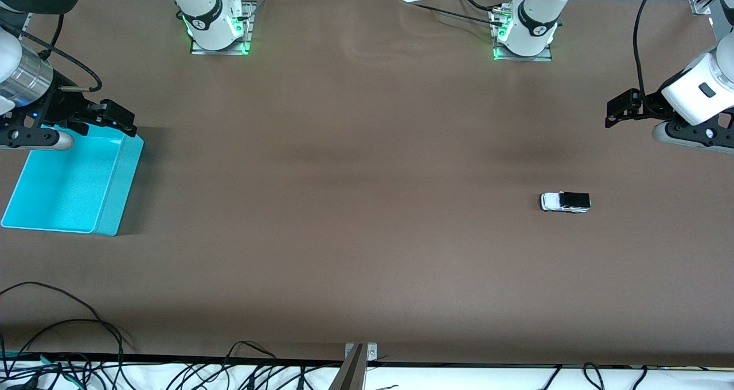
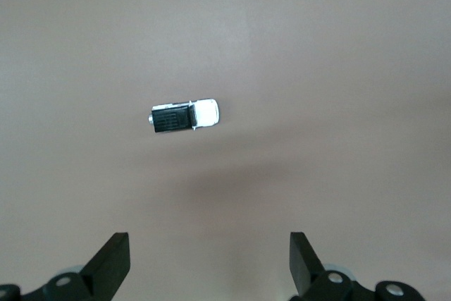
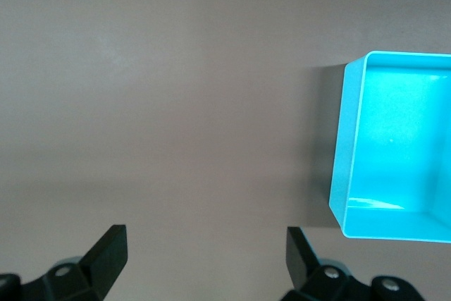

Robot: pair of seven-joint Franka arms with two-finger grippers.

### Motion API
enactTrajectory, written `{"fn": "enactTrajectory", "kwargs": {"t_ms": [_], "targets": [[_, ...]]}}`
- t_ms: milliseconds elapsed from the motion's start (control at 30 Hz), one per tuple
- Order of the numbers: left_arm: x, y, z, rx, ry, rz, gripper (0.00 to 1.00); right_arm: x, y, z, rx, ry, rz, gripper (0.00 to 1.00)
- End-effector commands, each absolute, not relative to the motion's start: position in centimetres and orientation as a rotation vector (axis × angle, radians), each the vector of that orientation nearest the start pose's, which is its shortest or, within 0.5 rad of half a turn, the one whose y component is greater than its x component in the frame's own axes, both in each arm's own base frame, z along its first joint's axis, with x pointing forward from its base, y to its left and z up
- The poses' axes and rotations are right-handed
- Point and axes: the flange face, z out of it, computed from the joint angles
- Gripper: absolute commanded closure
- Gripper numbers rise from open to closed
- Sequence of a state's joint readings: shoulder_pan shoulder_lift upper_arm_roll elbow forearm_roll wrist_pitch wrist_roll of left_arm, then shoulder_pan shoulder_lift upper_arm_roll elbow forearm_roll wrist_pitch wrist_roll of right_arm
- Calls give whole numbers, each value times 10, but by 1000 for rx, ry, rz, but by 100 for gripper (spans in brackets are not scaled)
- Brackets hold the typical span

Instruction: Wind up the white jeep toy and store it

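The white jeep toy point(image 1: 565, 202), a tiny white car with a black rear roof, stands on the brown table toward the left arm's end. It also shows in the left wrist view point(image 2: 184, 115). My left gripper point(image 1: 615, 114) hangs open and empty in the air, over the table beside the toy, and shows in its own wrist view point(image 2: 209, 259). The turquoise bin point(image 1: 63, 183) sits empty at the right arm's end and also shows in the right wrist view point(image 3: 345, 174). My right gripper point(image 1: 127, 123) hangs open and empty high over the table beside the bin, and shows in its own wrist view point(image 3: 206, 255).
The two arm bases point(image 1: 215, 20) point(image 1: 524, 28) stand along the table's edge farthest from the front camera. Loose black cables point(image 1: 69, 332) and a metal bracket point(image 1: 361, 355) lie along the edge nearest the camera. The brown table point(image 1: 344, 178) stretches between bin and toy.
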State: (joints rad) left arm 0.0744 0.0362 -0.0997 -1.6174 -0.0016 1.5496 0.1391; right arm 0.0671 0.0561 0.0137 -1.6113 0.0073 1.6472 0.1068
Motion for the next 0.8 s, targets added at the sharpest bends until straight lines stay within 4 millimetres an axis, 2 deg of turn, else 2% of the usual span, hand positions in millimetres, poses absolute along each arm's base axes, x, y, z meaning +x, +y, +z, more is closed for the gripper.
{"fn": "enactTrajectory", "kwargs": {"t_ms": [0,167,200,400,533,767], "targets": [[564,-9,584,-3109,321,193,0,576,51,587,-3134,49,23,0],[570,-4,570,-3096,467,233,0,576,51,587,-3134,49,23,0],[578,0,553,-3076,663,277,0,576,51,587,-3134,49,23,0],[583,12,539,-3066,773,306,0,576,51,587,-3134,49,21,0],[590,24,517,-3066,839,355,0,576,51,587,-3134,47,21,0],[601,33,480,-3047,981,428,0,576,51,587,-3134,49,23,0]]}}
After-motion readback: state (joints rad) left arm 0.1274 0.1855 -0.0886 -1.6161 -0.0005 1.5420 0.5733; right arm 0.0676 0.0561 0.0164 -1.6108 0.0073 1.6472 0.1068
